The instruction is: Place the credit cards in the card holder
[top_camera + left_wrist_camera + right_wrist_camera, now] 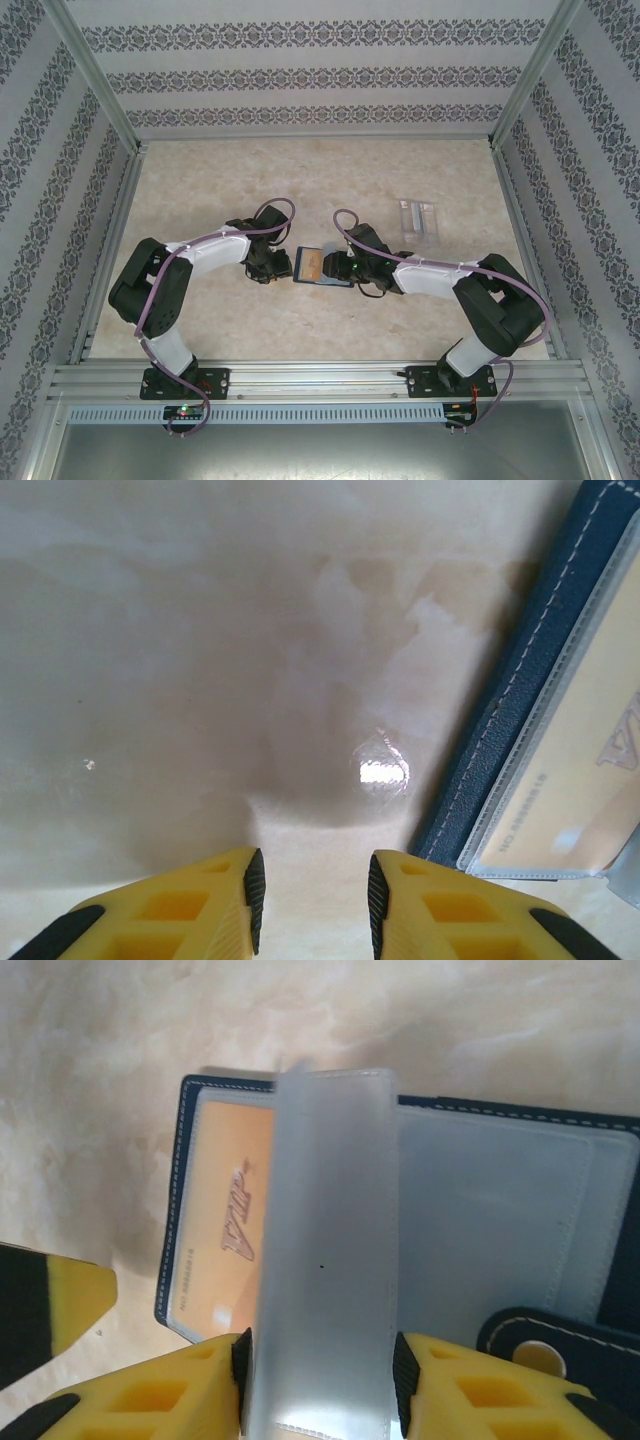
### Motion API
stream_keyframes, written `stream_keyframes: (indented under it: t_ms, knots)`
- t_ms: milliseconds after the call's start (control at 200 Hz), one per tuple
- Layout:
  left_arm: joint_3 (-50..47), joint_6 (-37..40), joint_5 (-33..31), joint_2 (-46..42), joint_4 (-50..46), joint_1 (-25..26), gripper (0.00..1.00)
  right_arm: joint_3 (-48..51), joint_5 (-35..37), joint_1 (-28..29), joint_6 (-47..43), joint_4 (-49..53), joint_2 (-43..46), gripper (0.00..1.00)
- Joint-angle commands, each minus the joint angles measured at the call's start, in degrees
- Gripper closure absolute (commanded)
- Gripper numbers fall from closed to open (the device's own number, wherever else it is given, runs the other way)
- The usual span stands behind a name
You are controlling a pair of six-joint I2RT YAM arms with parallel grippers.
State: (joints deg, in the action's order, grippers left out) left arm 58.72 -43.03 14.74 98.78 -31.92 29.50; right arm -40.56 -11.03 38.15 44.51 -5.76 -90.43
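Lying open before right gripper (320,1370): card holder (500,1220)

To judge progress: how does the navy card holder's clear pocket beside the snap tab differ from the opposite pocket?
The clear plastic pocket beside the snap tab looks empty; the opposite pocket holds an orange-yellow credit card. The tab lies at the first's corner; a raised translucent sleeve covers part of the second. Both lie in the open dark navy card holder.

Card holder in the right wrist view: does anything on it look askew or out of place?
Yes. One clear sleeve seems lifted off the open card holder and stands up inside the right claw, instead of lying flat like the pocket with the orange card.
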Motion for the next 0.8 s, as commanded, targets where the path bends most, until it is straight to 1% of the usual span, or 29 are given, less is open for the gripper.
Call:
stream_keyframes:
  t_ms: [0,195,460,654,794]
  knots:
    - [0.7,0.9,-0.1,0.4,-0.9,-0.5,0.64,-1.5,-0.4,0.8,-1.7,0.8,0.9,0.54]
    - [1.0,1.1,-0.2,-0.2,-1.2,-0.5,0.63,-1.8,0.4,0.8,-2.7,2.6,2.4,0.51]
    - [1.2,1.2,-0.1,-0.3,-1.4,-0.5,0.63,-1.6,0.2,0.8,-5.8,4.0,4.3,0.41]
    - [1.2,1.2,0.0,-0.2,-1.3,-0.5,0.63,-2.5,1.9,0.8,-7.4,7.0,5.3,0.41]
    - [1.1,1.2,-0.1,-0.3,-1.4,-0.5,0.63,-2.5,4.0,0.8,-6.9,9.2,5.6,0.41]
